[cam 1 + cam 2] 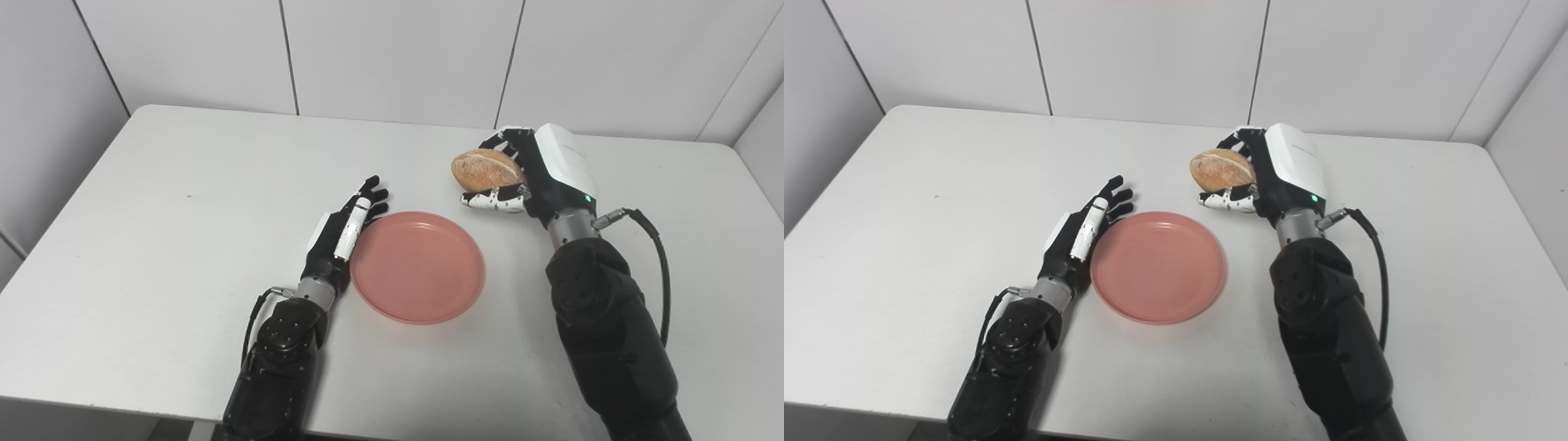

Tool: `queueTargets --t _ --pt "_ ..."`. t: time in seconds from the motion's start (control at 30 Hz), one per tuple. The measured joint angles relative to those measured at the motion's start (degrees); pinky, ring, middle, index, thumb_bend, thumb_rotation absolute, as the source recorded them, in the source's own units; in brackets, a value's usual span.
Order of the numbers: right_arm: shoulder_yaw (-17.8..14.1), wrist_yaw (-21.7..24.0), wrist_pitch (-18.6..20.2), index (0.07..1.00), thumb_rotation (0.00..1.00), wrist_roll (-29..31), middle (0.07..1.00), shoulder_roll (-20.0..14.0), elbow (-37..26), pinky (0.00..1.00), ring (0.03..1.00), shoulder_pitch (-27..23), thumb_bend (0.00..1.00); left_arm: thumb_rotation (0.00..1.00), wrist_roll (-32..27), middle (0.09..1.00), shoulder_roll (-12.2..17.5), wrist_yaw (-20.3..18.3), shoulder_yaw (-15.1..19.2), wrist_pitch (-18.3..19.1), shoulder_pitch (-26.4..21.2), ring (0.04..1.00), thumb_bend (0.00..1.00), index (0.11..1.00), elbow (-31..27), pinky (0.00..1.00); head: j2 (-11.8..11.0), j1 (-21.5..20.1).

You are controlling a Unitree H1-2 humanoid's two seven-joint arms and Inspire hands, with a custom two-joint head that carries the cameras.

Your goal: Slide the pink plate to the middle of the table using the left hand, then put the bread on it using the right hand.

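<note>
Test bench, lab-type: I see a bare white table (153,202) boxed by plain white panel walls (392,55) beyond my hands.

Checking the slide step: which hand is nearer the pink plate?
Left. The left hand lies open against the pink plate at its left rim; the right hand is beyond its far right edge, holding the bread.

The plate (418,267) lies mid-table (184,245), bread (488,169) behind its right side.

Right hand (539,177) grips bread (488,169); left hand (343,236), fingers extended, beside pink plate (418,267).
</note>
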Motion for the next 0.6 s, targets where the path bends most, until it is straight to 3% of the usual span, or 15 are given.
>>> queueTargets --t 0.6 --pt "6.6 0.5 -1.6 0.534 0.0 1.2 0.413 2.3 3.8 0.24 0.327 2.2 0.52 1.0 0.0 0.899 -0.8 0.9 0.2 -0.2 -0.4 0.883 0.37 0.889 0.6 0.86 1.3 -0.3"
